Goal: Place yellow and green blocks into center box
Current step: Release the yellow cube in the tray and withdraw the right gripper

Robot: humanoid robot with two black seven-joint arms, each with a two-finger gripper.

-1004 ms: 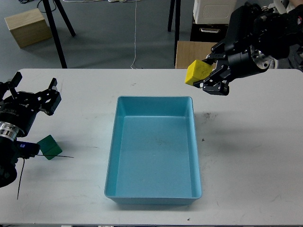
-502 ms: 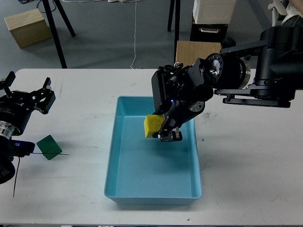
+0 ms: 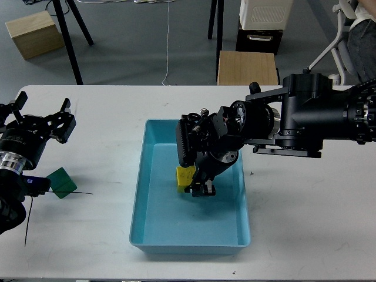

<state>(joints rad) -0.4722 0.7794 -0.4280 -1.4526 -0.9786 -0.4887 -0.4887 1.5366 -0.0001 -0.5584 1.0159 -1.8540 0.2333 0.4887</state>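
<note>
The yellow block [image 3: 185, 176] is low inside the light blue box [image 3: 147, 194], at its middle left, close to the floor. My right gripper [image 3: 198, 188] reaches down into the box and is opening to let go of the yellow block, partly hiding it. The green block [image 3: 61, 182] lies on the white table at the left, outside the box. My left gripper [image 3: 42, 110] is open and empty, a little above and behind the green block.
A thin black wire [image 3: 73, 193] sticks out from the left arm over the green block. The right arm's thick body [image 3: 294, 117] hangs over the box's right rim. Beyond the table's far edge stand cardboard boxes [image 3: 247, 67] and tripod legs.
My right gripper has swung from above the table's back right into the box and lowered the yellow block towards the floor. My left gripper has barely moved.
</note>
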